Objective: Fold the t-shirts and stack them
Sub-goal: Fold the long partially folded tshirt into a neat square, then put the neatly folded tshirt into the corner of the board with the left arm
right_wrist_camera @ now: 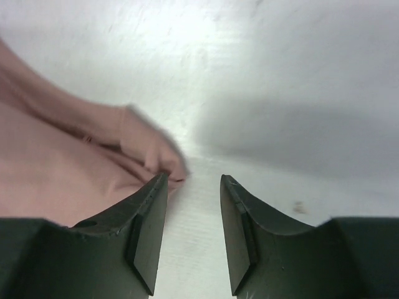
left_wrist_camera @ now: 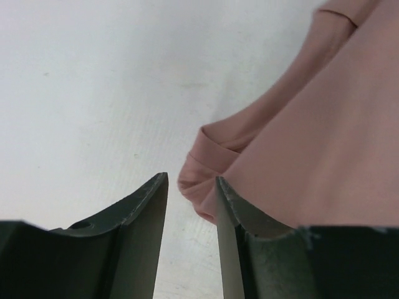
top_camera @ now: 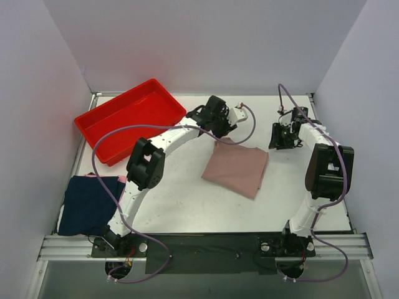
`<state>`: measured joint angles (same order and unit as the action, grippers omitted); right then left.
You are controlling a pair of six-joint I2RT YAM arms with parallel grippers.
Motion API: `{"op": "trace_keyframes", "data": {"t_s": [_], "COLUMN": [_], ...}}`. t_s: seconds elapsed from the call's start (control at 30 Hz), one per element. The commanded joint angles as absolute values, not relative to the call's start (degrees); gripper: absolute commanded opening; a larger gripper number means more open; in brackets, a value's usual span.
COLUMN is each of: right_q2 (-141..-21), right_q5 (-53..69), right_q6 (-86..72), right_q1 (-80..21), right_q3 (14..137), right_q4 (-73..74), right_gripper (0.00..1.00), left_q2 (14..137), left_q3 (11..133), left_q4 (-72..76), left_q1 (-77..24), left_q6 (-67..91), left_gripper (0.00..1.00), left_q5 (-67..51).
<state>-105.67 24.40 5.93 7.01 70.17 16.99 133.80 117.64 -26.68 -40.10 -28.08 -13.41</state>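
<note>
You've got the L gripper (left_wrist_camera: pixel 192 180) & R gripper (right_wrist_camera: pixel 193 180) w/ jaws parted, nothing between them, each at a far corner of the dusty-pink folded cloth shirt (top_camera: pixel 235 169) lying mid white table (top_camera: pixel 181 212). The navy blue folded cloth shirt (top_camera: pixel 87 204) sits at the near-left edge, well apart.

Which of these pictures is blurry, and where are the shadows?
Right wrist view: the pink shirt has a smeared edge, and a soft grey shadow lies across the table. Left wrist view: the shirt's folds look crisp. Top view: evenly lit and sharp, without glare.
</note>
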Motion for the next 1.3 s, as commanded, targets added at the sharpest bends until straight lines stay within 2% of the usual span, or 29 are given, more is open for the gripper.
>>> {"op": "trace_keyframes", "data": {"t_s": [0.0,0.1,0.17,0.27,0.4,0.53,0.63,0.7,0.87,0.9,1.03,1.13,1.2,1.23,1.27], "right_q2": [-104.5,-101.1,-97.1,-93.0,-90.5,-97.7,-102.9,-106.3,-115.2,-115.7,-117.6,-115.7,-113.0,-112.1,-110.0], "right_q5": [13.3,15.3,19.2,22.0,23.3,24.5,23.6,22.0,17.1,17.1,16.3,15.2,13.6,13.5,13.5], "right_q6": [1.9,-1.7,-6.1,-12.9,-17.4,-19.0,-19.8,-20.0,-16.7,-16.4,-15.8,-15.1,-14.7,-14.7,-14.7], "right_q1": [7.6,7.2,6.2,3.7,0.6,1.4,2.6,3.1,2.3,2.3,2.3,1.9,1.8,1.9,2.0], "right_q3": [78.6,79.6,75.6,67.3,59.3,60.7,64.8,67.7,76.7,78.2,83.5,86.3,87.0,86.8,86.4], "right_q4": [19.7,24.2,23.5,22.7,16.2,14.2,14.7,16.0,23.1,23.3,25.8,28.0,28.6,28.7,29.0], "right_gripper": [0.34,0.32,0.29,0.15,0.05,0.0,0.0,0.0,0.0,0.0,0.01,0.12,0.23,0.3,0.33], "left_q2": [134.4,134.2,132.9,131.4,131.7,134.5,140.8,143.7,144.8,144.8,145.6,144.4,142.8,142.2,140.8], "left_q3": [125.2,128.8,129.4,128.1,124.6,120.5,127.7,131.2,129.7,130.2,133.4,134.7,135.4,135.4,135.4], "left_q4": [-24.9,-30.7,-35.9,-42.0,-39.1,-30.0,-32.6,-34.4,-27.6,-26.6,-27.0,-26.5,-26.5,-27.2,-27.9], "left_q1": [-38.8,-38.2,-38.2,-38.4,-39.0,-38.8,-38.4,-38.1,-37.8,-37.8,-37.3,-36.7,-36.1,-35.9,-35.7], "left_q6": [-24.2,-22.2,-21.7,-20.9,-17.6,-15.8,-15.3,-14.3,-12.7,-12.7,-9.8,-6.6,-4.1,-2.3,-1.5], "left_gripper": [0.46,0.42,0.34,0.27,0.24,0.22,0.13,0.11,0.14,0.18,0.22,0.3,0.42,0.44,0.48], "left_q5": [-7.5,-8.7,-13.4,-25.7,-31.6,-26.0,-19.8,-17.3,-8.6,-7.3,-5.7,-1.6,-0.5,-0.5,-0.7]}}
